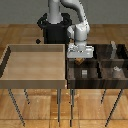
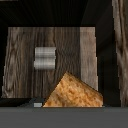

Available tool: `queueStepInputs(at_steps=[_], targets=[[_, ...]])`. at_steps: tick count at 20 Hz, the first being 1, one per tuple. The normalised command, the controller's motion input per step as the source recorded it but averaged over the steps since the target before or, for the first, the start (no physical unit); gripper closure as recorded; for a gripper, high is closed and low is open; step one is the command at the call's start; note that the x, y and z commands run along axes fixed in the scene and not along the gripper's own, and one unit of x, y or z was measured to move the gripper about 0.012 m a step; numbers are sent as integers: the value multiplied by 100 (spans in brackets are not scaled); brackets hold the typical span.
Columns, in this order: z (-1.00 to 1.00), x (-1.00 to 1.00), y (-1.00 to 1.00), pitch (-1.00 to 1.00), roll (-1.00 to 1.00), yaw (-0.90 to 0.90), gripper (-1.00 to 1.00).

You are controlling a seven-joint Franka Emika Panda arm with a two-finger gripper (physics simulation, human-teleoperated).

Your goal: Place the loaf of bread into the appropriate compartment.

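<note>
Pincer (image 1: 80, 56) pinching the loaf of bread (image 2: 74, 92), which hangs just over the dark bin's near cell on the exterior view's left, the compartment (image 2: 30, 62). Risk: the loaf looks to sit close to a cell wall, so a release here could catch the rim or tip it in crooked. A pale grey block (image 2: 44, 58) already lies on that floor, apart from the loaf. Light tan tray (image 1: 10, 62) stands just beside the bin, out of the way.

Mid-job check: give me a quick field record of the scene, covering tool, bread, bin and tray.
tool: over the dark bin's cell at the exterior view's left, near row
loaf of bread: golden-brown, at the tool, above a compartment
grip: looks held; fingers not visible
grey block: on that compartment's floor
dark bin: four cells
tan tray: undivided
</note>
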Motion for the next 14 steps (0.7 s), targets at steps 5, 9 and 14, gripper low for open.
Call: queueStepInputs(at_steps=[5,9,14], targets=[[0,60,0,0,0,0,-100],[0,0,0,0,0,0,-100],[0,0,0,0,0,0,-100]])
